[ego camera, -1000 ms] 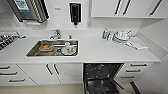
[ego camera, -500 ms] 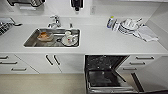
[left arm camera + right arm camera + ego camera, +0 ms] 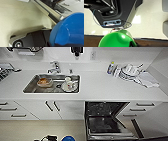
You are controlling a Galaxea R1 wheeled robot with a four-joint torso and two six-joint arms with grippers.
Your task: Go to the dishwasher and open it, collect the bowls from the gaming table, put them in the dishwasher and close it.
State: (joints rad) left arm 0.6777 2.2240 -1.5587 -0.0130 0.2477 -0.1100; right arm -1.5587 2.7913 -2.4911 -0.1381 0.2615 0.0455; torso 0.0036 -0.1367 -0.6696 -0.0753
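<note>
Head view: white counter running across, steel sink set into it. In the sink, a brownish bowl-like dish toward the tap side and white crockery beside it. Tap behind the sink against the wall. Farther along the counter from the sink, a small bottle, stacked white dishes and a crumpled cloth just beside them.

Dishwasher under the counter, past the sink toward the dishes; door dropped open, dark interior and rack exposed. White cabinet doors between dishwasher and the drawers under the sink's far end.

Blue bowl at the bottom edge of the head view, near the dishwasher's open door, over pale floor.

Left wrist view: blue bowl large and close, deep rim, tilted; dark mass at its lower edge. Dishwasher door edge beyond it. Grasp on the bowl not visible, so clench or release of the left gripper cannot be told.

Right wrist view: green bowl close to the camera, open side showing, over pale floor. Right gripper's state likewise cannot be told.
</note>
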